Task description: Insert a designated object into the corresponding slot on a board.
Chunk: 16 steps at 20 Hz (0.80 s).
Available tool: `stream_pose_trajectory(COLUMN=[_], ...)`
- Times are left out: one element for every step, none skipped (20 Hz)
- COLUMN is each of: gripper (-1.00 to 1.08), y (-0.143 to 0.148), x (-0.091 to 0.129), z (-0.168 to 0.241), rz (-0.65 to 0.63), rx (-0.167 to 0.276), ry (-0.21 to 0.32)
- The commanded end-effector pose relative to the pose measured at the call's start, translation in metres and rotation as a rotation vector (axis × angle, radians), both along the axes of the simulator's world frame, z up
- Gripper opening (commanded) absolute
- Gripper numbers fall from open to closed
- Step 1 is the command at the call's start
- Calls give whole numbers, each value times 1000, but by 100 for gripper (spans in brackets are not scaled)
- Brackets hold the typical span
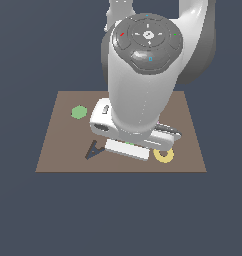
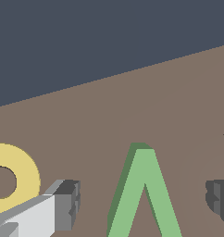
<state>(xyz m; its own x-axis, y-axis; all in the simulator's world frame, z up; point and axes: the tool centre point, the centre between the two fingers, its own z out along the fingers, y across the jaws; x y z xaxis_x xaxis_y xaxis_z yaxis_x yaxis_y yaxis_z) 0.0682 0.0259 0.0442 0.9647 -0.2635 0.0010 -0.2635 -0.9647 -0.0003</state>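
Pincer (image 2: pixel 141 199) fingers apart, straddling flat bright-green V-shaped piece (image 2: pixel 144 194) | unclamped | risk: off-centre closing skews it, misaligning with slot.

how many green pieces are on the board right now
2. The green hexagon lies near the board's far corner, at the exterior view's left. The green V lies between the gripper's fingertips. The arm may hide others.

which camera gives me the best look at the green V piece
The wrist view: the green V piece lies large on the board between the open gripper fingers. In the exterior view the arm hides nearly all of it.
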Motion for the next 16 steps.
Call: stream_pose_trajectory(gripper=[100,100,100,100,100,-100,-100,-100,-100,-100,-100,-100,-100,-100,-100,-100], y=[0,0,0,0,0,0,0,0,0,0,0,0,0,0,0,0], x=[-1,-1,-1,-1,-1,-1,-1,-1,-1,-1,-1,-1,-1,-1,-1,-1], z=[-8,-11,-13,-14,-14,-14,-14,-14,-14,-14,-14,-14,-14,-14,-14,-14], rz=[0,0,0,0,0,0,0,0,0,0,0,0,0,0,0,0], rx=[0,0,0,0,0,0,0,0,0,0,0,0,0,0,0,0], ry=[2,1,1,1,1,1,1,1,1,1,1,1,1,1,1,1])
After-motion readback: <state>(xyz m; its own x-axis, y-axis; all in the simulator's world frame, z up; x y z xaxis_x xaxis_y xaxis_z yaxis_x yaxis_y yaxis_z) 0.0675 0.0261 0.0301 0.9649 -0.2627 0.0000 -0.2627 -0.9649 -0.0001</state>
